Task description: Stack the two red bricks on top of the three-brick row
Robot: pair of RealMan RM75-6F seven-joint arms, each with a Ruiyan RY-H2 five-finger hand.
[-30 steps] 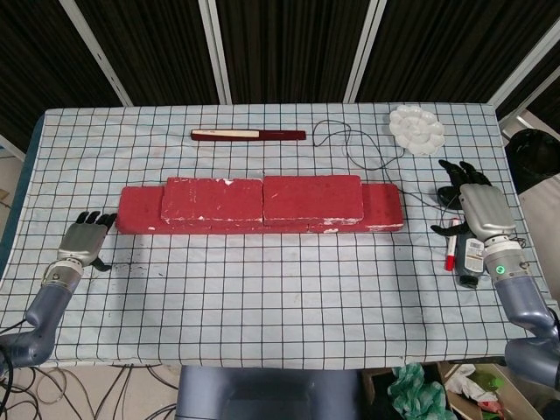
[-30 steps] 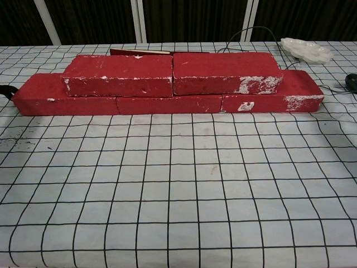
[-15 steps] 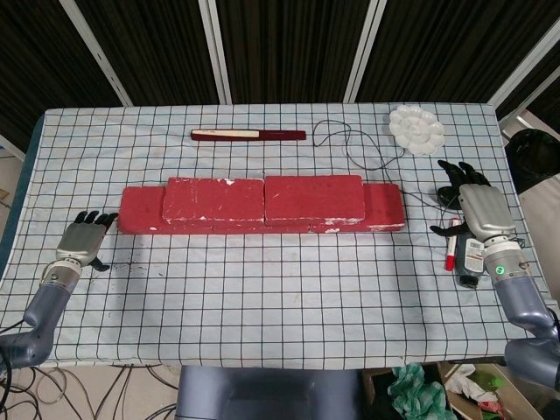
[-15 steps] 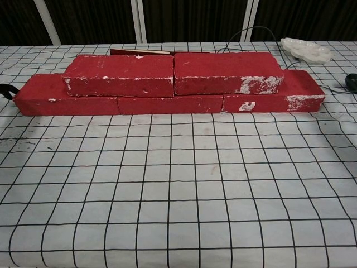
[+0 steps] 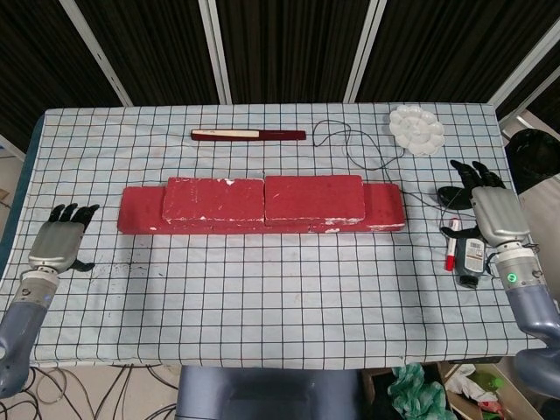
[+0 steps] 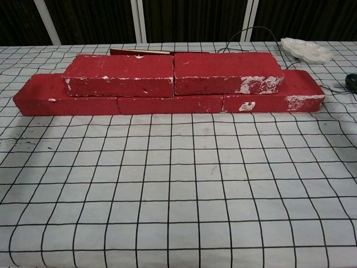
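**Two red bricks seated on the three-brick row, both hands off to the sides**

Left hand [image 5: 58, 238] low at the left edge of the tabletop [image 5: 262, 297], palm down, fingers loosely apart and holding nothing, well apart from the left end of the bricks. Seen only in the head view.

Right hand [image 5: 492, 206] at the far right edge, likewise empty, dark fingers fanned toward the back of the tabletop. Just beside it on the inner side, a red marker [image 5: 451, 245] lying flat, and a small dark labelled device [image 5: 472, 259] partly under the wrist; whether the hand touches either cannot be told.

Toward the centre: the three-brick row [image 6: 167, 104] laid end to end across the checked cloth. On top of it, the left red brick [image 6: 118, 75] and the right red brick [image 6: 227, 72], butted end to end with only a thin seam between them, each straddling a joint of the row below. Ends of the row left bare on both sides, more so on the left. White scuffs on the front faces, heaviest toward the right.

Behind the bricks: a long dark red stick with a pale end [image 5: 248, 135], lying parallel to the row. A thin black cable [image 5: 354, 144] looping from the back toward the right. A white paint palette [image 5: 416, 129] at the back right corner. A small black round object [image 6: 352, 81] at the right edge in the chest view.
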